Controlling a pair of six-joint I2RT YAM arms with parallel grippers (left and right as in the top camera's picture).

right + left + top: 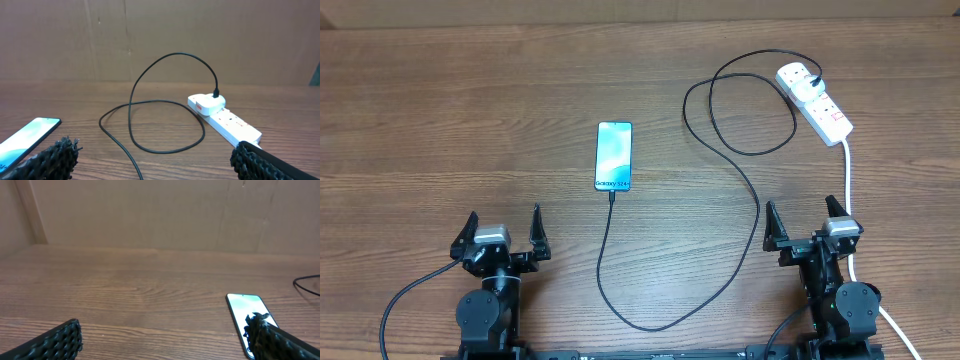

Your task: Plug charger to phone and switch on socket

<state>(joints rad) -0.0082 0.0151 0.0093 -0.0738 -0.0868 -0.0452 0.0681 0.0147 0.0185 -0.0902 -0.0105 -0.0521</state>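
The phone [613,156] lies screen-up in the middle of the table, its screen lit blue-teal; it also shows in the left wrist view [243,311] and the right wrist view [27,135]. The black charger cable [665,318] runs from the phone's near end, loops right and back to its white plug [798,78] seated in the white socket strip [823,112], which also shows in the right wrist view [232,125]. My left gripper [504,232] is open and empty near the front left. My right gripper [807,222] is open and empty at the front right.
The strip's thick white cord [849,190] runs down the right side past my right arm. A brown wall stands behind the wooden table [440,120].
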